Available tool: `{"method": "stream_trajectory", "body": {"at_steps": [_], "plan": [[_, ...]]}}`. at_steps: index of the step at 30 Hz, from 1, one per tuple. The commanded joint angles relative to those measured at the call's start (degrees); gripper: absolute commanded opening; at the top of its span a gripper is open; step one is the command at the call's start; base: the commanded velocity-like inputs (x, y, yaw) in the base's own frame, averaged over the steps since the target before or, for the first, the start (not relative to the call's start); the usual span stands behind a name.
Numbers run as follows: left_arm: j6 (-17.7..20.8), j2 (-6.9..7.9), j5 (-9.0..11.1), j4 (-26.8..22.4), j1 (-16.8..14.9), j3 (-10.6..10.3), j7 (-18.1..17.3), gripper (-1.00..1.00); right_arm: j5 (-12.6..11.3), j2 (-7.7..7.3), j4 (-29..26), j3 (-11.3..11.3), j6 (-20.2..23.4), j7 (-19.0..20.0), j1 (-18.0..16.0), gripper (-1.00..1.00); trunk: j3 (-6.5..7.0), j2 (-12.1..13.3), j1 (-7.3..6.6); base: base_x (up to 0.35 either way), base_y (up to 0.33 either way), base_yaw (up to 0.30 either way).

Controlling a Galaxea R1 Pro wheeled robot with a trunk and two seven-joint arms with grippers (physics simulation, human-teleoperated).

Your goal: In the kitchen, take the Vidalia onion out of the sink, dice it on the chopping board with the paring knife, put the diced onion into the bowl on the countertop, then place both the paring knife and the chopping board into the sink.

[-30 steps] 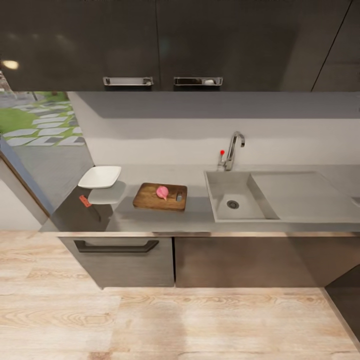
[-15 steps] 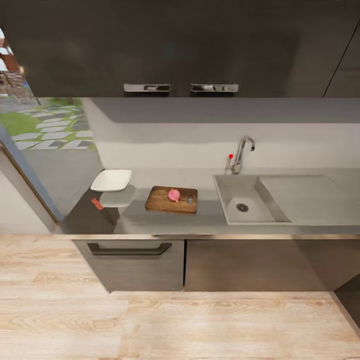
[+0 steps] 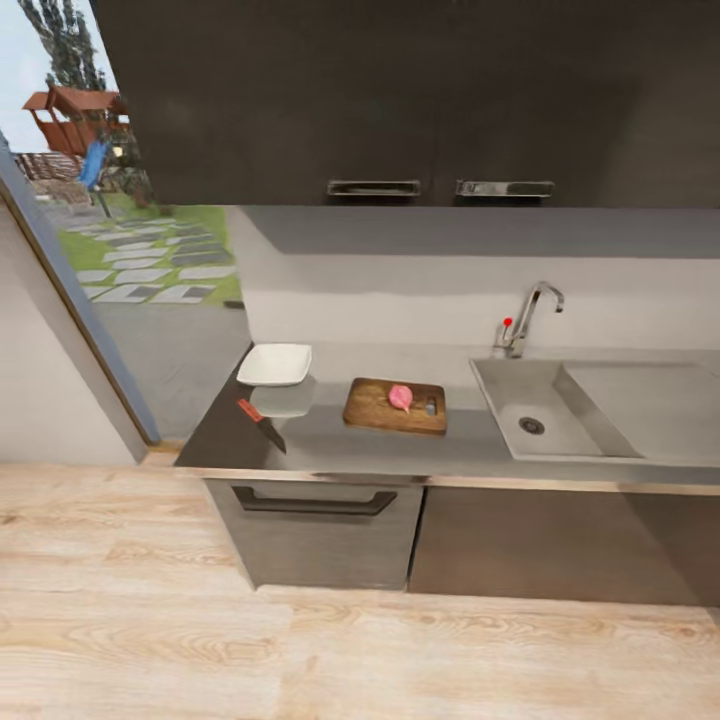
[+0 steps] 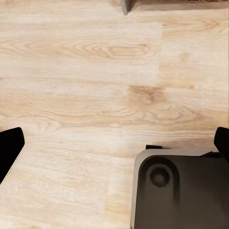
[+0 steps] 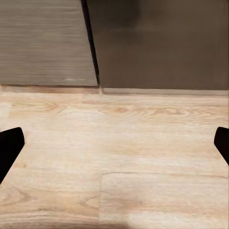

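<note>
Vidalia onion (image 3: 400, 397) on chopping board (image 3: 380, 405); fingers (image 5: 10, 145) over floor

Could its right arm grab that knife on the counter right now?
Probably not. The knife lies near the countertop's left end, while the right gripper hangs open over the wooden floor facing the cabinets.
</note>
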Motion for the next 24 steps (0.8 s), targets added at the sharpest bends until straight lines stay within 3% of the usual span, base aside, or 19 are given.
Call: {"method": "stream_trajectory", "body": {"at_steps": [1, 9, 24], "plan": [[-0.1, 0.09, 0.6, -0.1, 0.0, -0.5, 0.3, 1.0, 0.3, 0.07, -0.1, -0.4, -0.1, 0.4, 0.0, 1.0, 0.01, -0.1, 0.04, 0.0, 0.308, 0.104], [-0.1, 0.09, 0.6, -0.1, 0.0, -0.5, 0.3, 1.0, 0.3, -0.01, -0.1, -0.4, 0.0, 0.5, 0.0, 1.0, 0.74, -0.1, 0.04, 0.0, 0.307, 0.094], [-0.1, 0.07, 0.5, 0.2, 0.0, -0.5, 0.3, 1.0, 0.3, -0.04, -0.1, -0.4, 0.0, 0.5, 0.0, 1.0, 1.58, -0.1, 0.04, 0.0, 0.307, 0.006]]}}
